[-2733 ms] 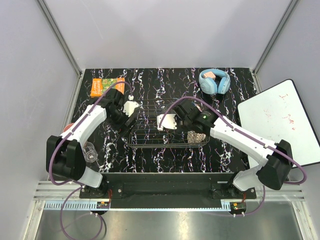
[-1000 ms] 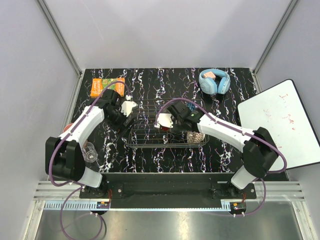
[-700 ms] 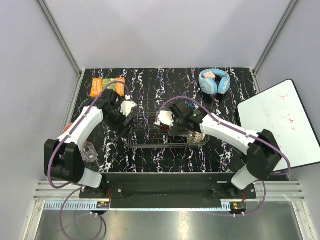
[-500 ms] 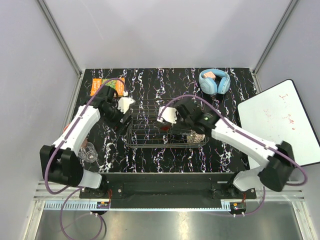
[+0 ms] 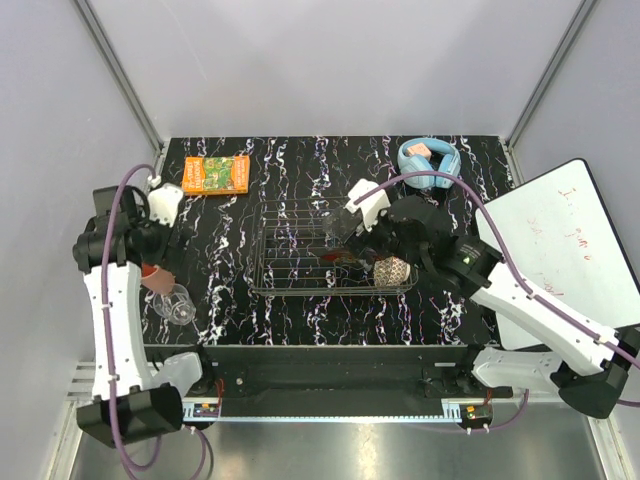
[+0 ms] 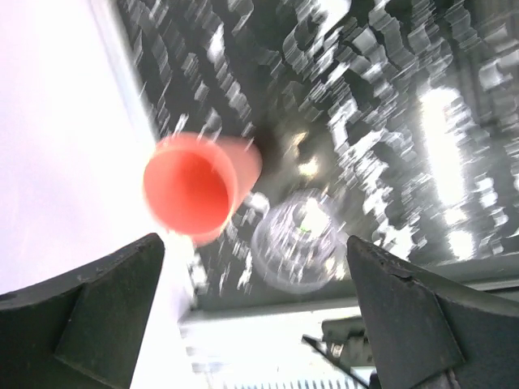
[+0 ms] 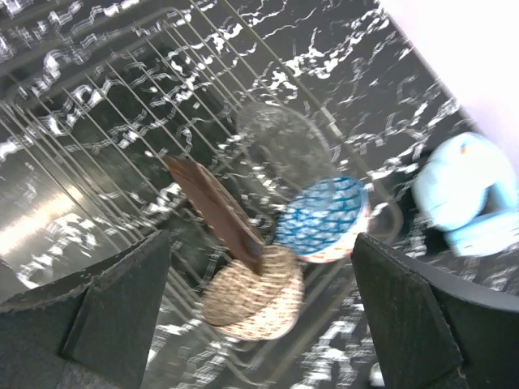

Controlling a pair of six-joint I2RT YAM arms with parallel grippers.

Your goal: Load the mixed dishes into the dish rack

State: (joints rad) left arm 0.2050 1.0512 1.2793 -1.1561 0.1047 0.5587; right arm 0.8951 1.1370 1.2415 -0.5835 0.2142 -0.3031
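left gripper [image 6: 255,312] gaping, empty, directly over salmon-pink cup [image 6: 199,190] with clear stemmed glass [image 6: 298,239] just beside it, both well left of dark wire dish rack [image 5: 285,255], so left arm's nearer; right gripper [image 7: 263,320], also gaping and empty, hangs over rack.

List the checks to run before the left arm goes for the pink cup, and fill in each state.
1. Left gripper open and empty: ok.
2. Right gripper open, holding nothing, above the dish rack: ok.
3. Red plate, beige bowl, blue bowl and glass bowl inside the rack: ok.
4. Salmon-pink cup and stemmed glass loaded: not ok, both lie on the table, outside the rack to its left.
5. Gap between cup and glass for a clean grasp: cannot tell, the wrist view is blurred.
6. Free room in the rack's left half: ok.
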